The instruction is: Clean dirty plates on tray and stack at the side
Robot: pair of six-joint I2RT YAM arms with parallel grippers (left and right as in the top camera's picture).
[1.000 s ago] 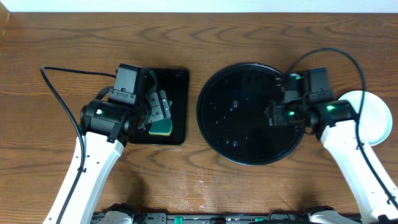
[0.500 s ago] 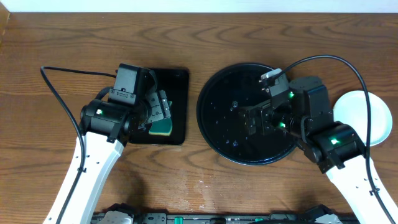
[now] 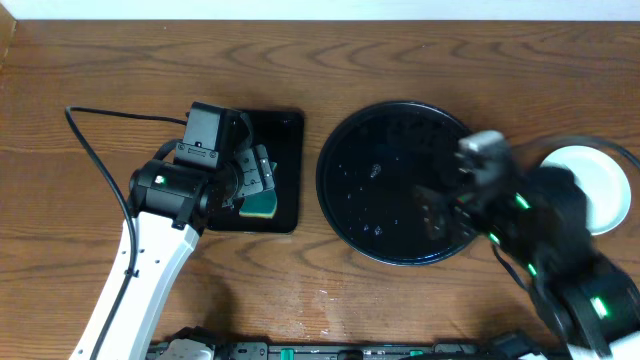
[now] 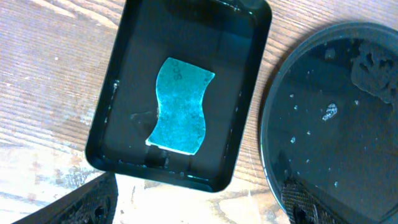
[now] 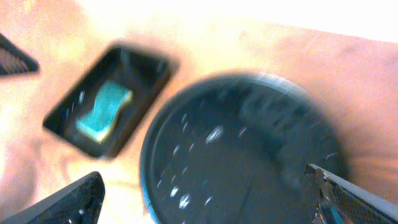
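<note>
Plates [image 3: 600, 180]: none left on tray [image 3: 345, 190]. Left gripper [image 4: 202, 208] hasn't budged, jaws apart above sponge [image 4: 180, 106]. Middle: tray just wet. Right gripper [image 5: 208, 205] (blurry, mid-swing) pulled away from stack at right, jaws apart, empty. Probably done.

Glossy wet black tray [image 3: 395, 180], grained wooden table [image 3: 400, 60]

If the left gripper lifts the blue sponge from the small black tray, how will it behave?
The sponge likely squashes when gripped, being soft foam by its look. It lies in the small tray, which looks wet, so it may be soaked, heavier and dripping.
</note>
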